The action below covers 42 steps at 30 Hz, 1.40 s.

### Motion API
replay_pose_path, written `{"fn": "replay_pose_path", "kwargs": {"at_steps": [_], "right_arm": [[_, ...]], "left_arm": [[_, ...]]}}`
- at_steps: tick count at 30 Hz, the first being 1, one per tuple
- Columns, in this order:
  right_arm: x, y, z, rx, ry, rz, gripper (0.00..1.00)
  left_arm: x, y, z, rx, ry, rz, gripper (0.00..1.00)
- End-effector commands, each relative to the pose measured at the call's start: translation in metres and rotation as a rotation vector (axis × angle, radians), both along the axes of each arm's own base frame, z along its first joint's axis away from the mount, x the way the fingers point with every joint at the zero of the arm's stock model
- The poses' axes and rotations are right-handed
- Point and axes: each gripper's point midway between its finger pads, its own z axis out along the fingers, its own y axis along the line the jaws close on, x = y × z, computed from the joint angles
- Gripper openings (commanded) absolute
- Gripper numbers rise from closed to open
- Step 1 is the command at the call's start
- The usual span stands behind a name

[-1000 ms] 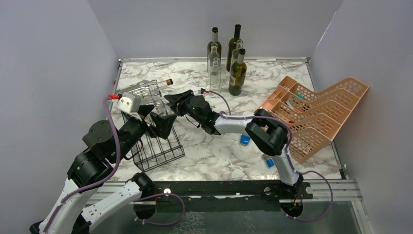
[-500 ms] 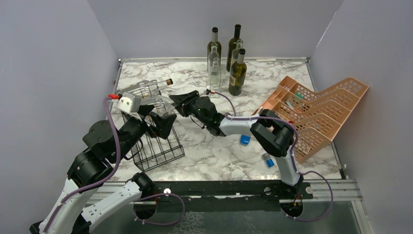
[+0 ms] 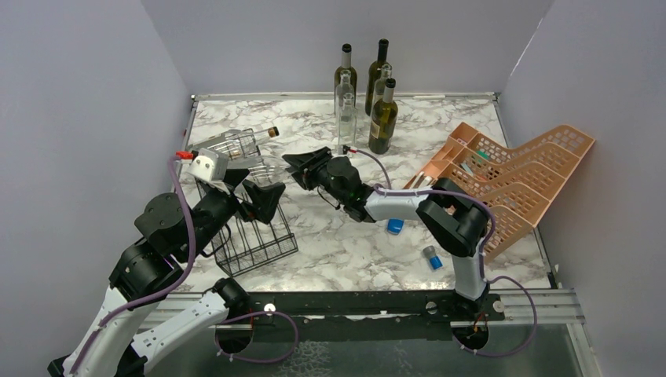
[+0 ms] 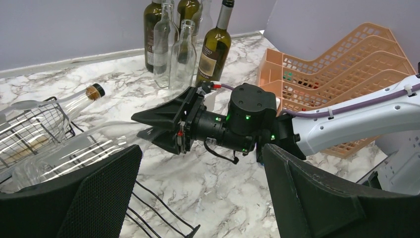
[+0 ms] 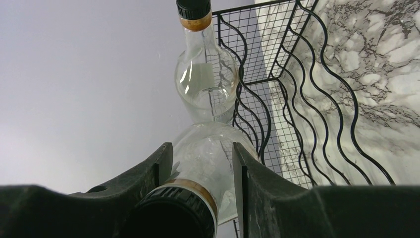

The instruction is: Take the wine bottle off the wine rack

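Observation:
The black wire wine rack point(image 3: 250, 228) stands at the left of the marble table and holds two clear bottles. My right gripper point(image 3: 294, 165) is shut on the neck of the nearer clear wine bottle point(image 5: 213, 148), just behind its black cap; the bottle's body point(image 4: 74, 153) lies partly inside the rack point(image 4: 34, 124). The second clear bottle point(image 3: 236, 143) lies in the slot beside it, and it also shows in the right wrist view point(image 5: 205, 79). My left gripper point(image 3: 253, 188) hangs wide open and empty over the rack's right end, with the right gripper point(image 4: 158, 126) just beyond its fingers.
Several upright bottles, dark and clear, stand at the back centre point(image 3: 369, 86). An orange-pink mesh organizer point(image 3: 510, 181) leans at the right. Two small blue caps point(image 3: 395, 226) point(image 3: 433, 258) lie under the right arm. Grey walls close in the table on three sides.
My right gripper has moved right, away from the rack, drawing the clear bottle's neck with it. The left arm has barely moved.

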Motion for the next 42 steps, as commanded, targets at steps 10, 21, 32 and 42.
{"fn": "replay_pose_path", "kwargs": {"at_steps": [10, 21, 32, 42], "right_arm": [[-0.019, -0.052, 0.163, 0.460, -0.185, 0.047, 0.23], [-0.023, -0.092, 0.182, 0.453, -0.232, 0.008, 0.23], [-0.015, -0.148, 0.174, 0.341, -0.226, -0.077, 0.23], [-0.002, -0.196, 0.154, 0.211, -0.173, -0.147, 0.23]], "left_arm": [[0.004, 0.001, 0.005, -0.016, 0.000, 0.023, 0.99], [0.006, -0.001, 0.004, -0.019, 0.012, 0.023, 0.99], [0.008, -0.002, 0.002, -0.017, 0.018, 0.027, 0.99], [0.011, -0.005, -0.001, -0.019, 0.034, 0.030, 0.99]]}}
